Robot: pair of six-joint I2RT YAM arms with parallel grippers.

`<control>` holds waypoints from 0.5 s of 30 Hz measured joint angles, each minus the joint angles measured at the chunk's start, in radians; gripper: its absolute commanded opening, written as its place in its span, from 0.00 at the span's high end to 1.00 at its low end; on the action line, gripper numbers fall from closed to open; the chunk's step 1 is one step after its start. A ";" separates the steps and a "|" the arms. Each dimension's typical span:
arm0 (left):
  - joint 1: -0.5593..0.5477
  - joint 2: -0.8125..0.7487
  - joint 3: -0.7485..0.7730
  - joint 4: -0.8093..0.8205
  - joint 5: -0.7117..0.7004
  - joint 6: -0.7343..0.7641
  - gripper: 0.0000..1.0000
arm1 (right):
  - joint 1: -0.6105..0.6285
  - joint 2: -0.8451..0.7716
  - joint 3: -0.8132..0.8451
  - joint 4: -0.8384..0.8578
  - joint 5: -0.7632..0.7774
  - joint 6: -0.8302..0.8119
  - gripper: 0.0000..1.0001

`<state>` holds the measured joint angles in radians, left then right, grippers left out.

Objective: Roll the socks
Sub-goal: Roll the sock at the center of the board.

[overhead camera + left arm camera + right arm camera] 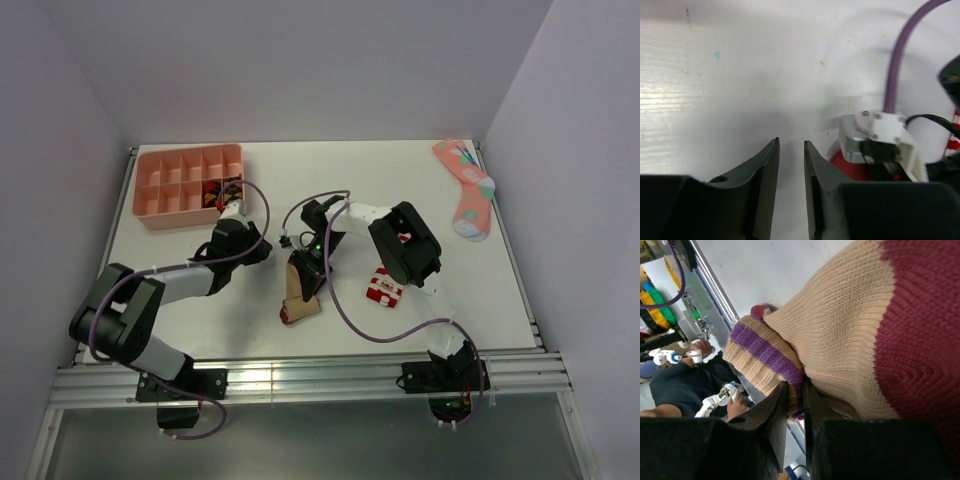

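Observation:
The tan sock (300,302) lies folded near the table's middle; its dark red part and purple-striped cuff fill the right wrist view (850,330). My right gripper (308,272) points down onto it and is shut on the striped cuff (795,385). The red-and-white striped sock (383,287) lies bunched to the right of it, under the right arm. My left gripper (265,250) hovers just left of the tan sock, jaws a little apart and empty over bare table (791,145). A dark red bit of sock (840,159) shows beside its right finger.
A pink compartment tray (160,185) with small items stands at the back left. A pink patterned sock (466,188) lies at the back right. The right arm's purple cable (345,300) loops over the table between the two socks.

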<state>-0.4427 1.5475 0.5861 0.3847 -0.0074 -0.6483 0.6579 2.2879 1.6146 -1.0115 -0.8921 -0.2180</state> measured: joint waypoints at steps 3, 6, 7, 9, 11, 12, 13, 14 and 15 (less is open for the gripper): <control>-0.005 -0.095 -0.051 0.006 -0.013 0.002 0.66 | 0.001 0.002 0.000 -0.010 0.007 0.006 0.91; -0.029 -0.187 -0.123 0.048 -0.008 0.005 0.63 | 0.001 0.002 0.000 -0.011 0.011 0.016 0.91; -0.044 -0.211 -0.150 0.068 -0.007 0.006 0.62 | 0.001 0.002 0.000 -0.011 0.013 0.019 0.91; -0.088 -0.253 -0.220 0.124 0.004 0.004 0.61 | 0.001 0.002 0.000 -0.011 0.014 0.022 0.91; -0.138 -0.275 -0.293 0.184 0.014 -0.001 0.57 | 0.001 0.002 0.001 -0.011 0.015 0.024 0.91; -0.160 -0.282 -0.326 0.208 0.019 -0.003 0.56 | 0.001 0.002 0.001 -0.011 0.015 0.025 0.91; -0.191 -0.287 -0.362 0.233 0.025 -0.003 0.54 | 0.001 0.002 0.000 -0.010 0.015 0.026 0.91; -0.217 -0.288 -0.389 0.253 0.029 -0.003 0.53 | 0.001 0.002 0.000 -0.010 0.015 0.026 0.91; -0.242 -0.289 -0.411 0.273 0.035 -0.003 0.52 | 0.001 0.002 0.000 -0.010 0.015 0.027 0.91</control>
<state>-0.6849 1.2587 0.1753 0.6575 0.0277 -0.6514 0.6590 2.2894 1.6150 -1.0218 -0.8772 -0.1913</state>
